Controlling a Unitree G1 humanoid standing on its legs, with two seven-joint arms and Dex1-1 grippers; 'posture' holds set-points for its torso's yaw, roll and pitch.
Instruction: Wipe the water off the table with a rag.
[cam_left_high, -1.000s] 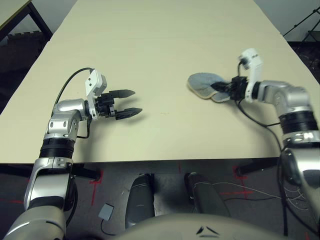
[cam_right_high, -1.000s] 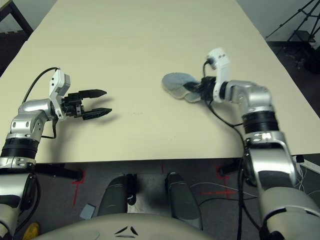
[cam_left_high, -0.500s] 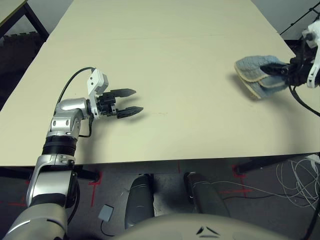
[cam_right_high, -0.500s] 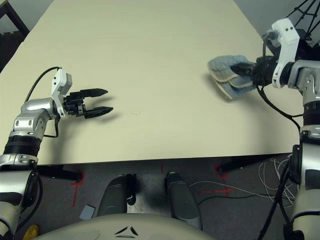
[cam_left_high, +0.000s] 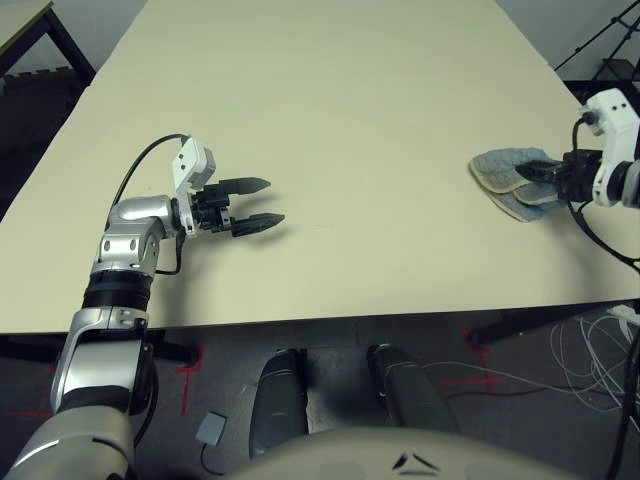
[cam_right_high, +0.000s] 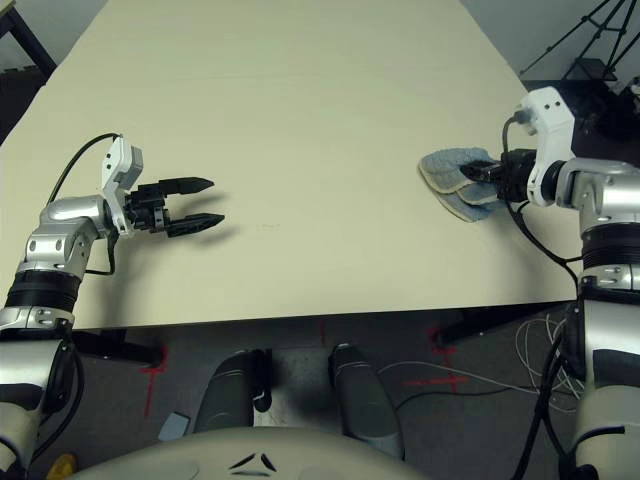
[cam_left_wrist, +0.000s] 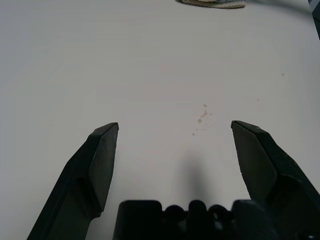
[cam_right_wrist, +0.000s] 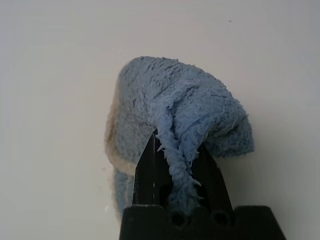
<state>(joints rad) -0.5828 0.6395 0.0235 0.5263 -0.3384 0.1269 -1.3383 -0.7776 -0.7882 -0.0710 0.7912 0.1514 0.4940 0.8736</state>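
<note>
The light blue rag (cam_left_high: 510, 178) with cream edging is bunched on the table (cam_left_high: 350, 80) near its right edge. My right gripper (cam_left_high: 537, 172) is shut on a fold of the rag (cam_right_wrist: 175, 105), and the cloth drapes over its fingers. My left gripper (cam_left_high: 262, 205) is open just above the table at the left, with nothing between its fingers. In the left wrist view, a few tiny amber specks lie on the tabletop just ahead of the left gripper (cam_left_wrist: 175, 127). The rag's edge (cam_left_wrist: 212, 3) shows far beyond them.
A smaller table (cam_left_high: 20, 20) stands at the far left corner. A black tripod (cam_right_high: 590, 30) stands off the table's far right. Cables (cam_left_high: 590, 350) and red tape marks lie on the floor below the near edge.
My right gripper has carried the rag from the table's middle right out toward the right edge, then settled it lower. The left arm has stayed put.
</note>
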